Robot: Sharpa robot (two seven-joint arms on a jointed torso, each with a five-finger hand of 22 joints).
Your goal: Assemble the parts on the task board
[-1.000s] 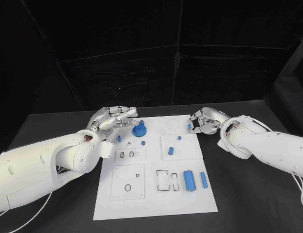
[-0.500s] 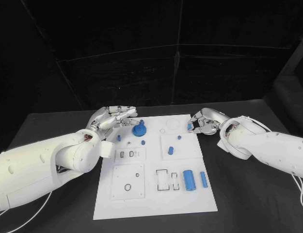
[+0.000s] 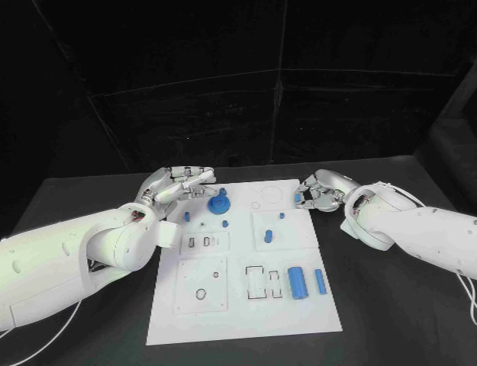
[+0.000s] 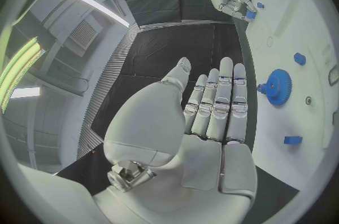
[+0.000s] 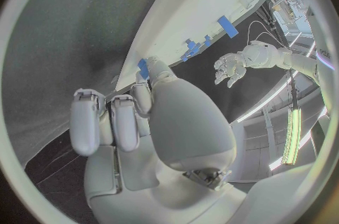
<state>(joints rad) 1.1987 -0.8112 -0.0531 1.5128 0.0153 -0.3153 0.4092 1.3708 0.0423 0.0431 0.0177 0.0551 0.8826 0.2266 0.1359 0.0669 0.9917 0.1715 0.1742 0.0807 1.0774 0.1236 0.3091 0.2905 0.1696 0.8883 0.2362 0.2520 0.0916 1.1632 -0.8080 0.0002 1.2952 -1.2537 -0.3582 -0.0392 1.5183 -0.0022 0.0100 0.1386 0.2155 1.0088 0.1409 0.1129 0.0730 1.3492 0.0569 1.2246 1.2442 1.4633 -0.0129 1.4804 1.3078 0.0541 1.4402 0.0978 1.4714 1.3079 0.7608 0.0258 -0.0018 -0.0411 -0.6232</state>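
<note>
small blue part pinched in right hand fingertips – at board edge

- You're in a robotics lab or test cell, not a home or shop.
- Black curtain hangs behind the table from 10 to 2 o'clock, closing the bench off.
- The black table carries a white task board with cut-out slots at 6 o'clock, a test fixture.
- Your left wrist view shows strip lights and a ceiling vent overhead.
</note>
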